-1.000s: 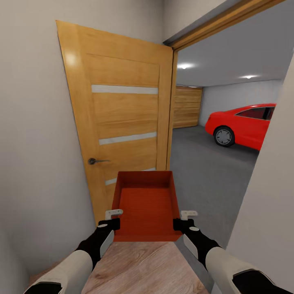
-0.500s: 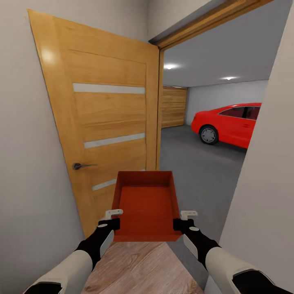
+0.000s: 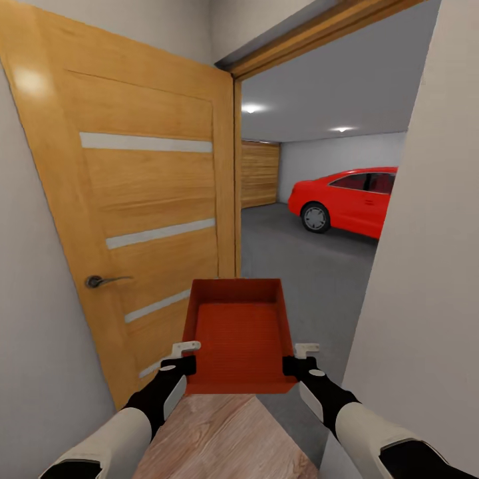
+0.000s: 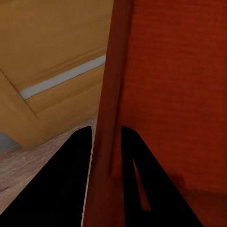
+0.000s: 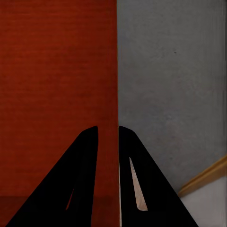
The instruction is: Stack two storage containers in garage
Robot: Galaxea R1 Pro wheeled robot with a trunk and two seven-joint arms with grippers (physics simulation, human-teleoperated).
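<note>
I hold one orange-red storage container (image 3: 238, 332) level in front of me, over the doorway threshold. My left gripper (image 3: 185, 357) is shut on its left wall near the front corner; the wall (image 4: 106, 123) passes between the dark fingers (image 4: 71, 161). My right gripper (image 3: 297, 357) is shut on the right wall, whose thin edge (image 5: 117, 71) runs between its fingers (image 5: 87, 156). The bin is empty. Ahead through the door frame lies the garage with its dark grey concrete floor (image 3: 299, 266) and wooden panel door (image 3: 259, 174).
An open wooden door (image 3: 133, 219) with a metal handle (image 3: 100, 281) stands close on my left. A white wall (image 3: 419, 266) closes in on the right. A red car (image 3: 346, 199) is parked in the garage. Light wood planks (image 3: 219, 432) lie under me.
The view has shifted: the door, doorway and car sit further left and the door looms larger. Both grippers and the container keep the same place in the view.
</note>
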